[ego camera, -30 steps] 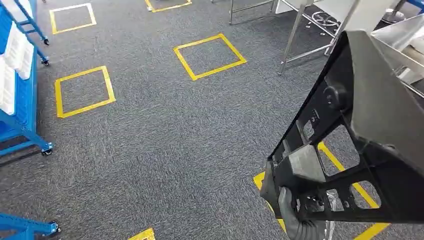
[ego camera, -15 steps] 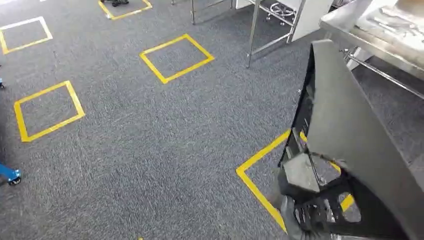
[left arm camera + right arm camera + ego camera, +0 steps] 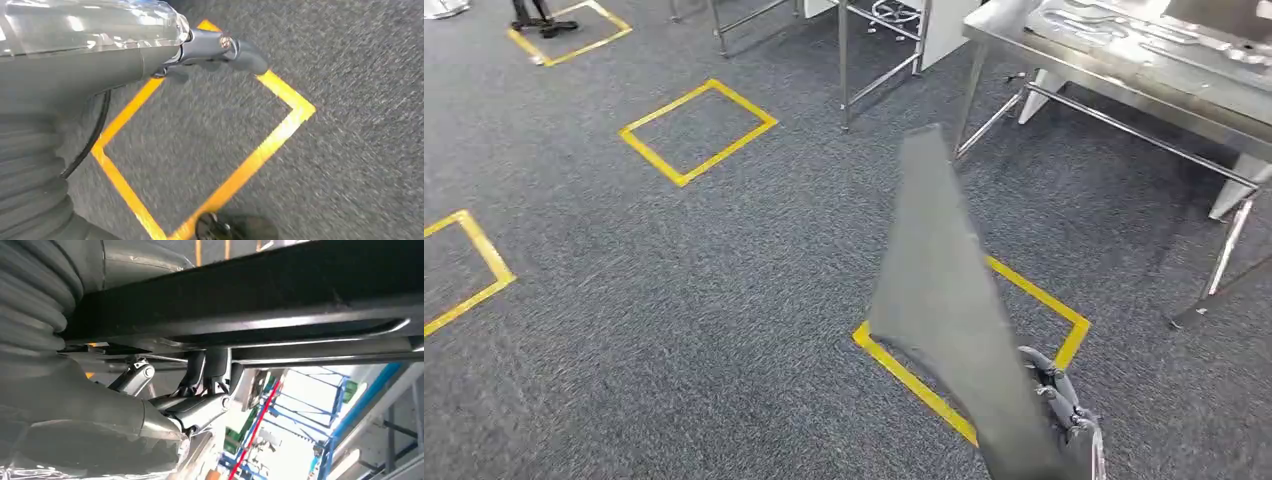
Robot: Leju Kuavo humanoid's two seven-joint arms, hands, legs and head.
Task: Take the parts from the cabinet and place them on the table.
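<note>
**We carry a big dark part across the carpet**

Our right hand grips a long dark part. The part rises up and away from the hand, and its far tip points toward the shiny metal bench. The bench stands well apart from the hand, with flat metal pieces lying on top. In the right wrist view, our fingers wrap around the part's dark bar.

Our left hand hangs over the grey carpet and holds nothing. Its fingers look curled in. A yellow tape square lies on the carpet under it. Another yellow square lies just beneath our right hand.
</note>
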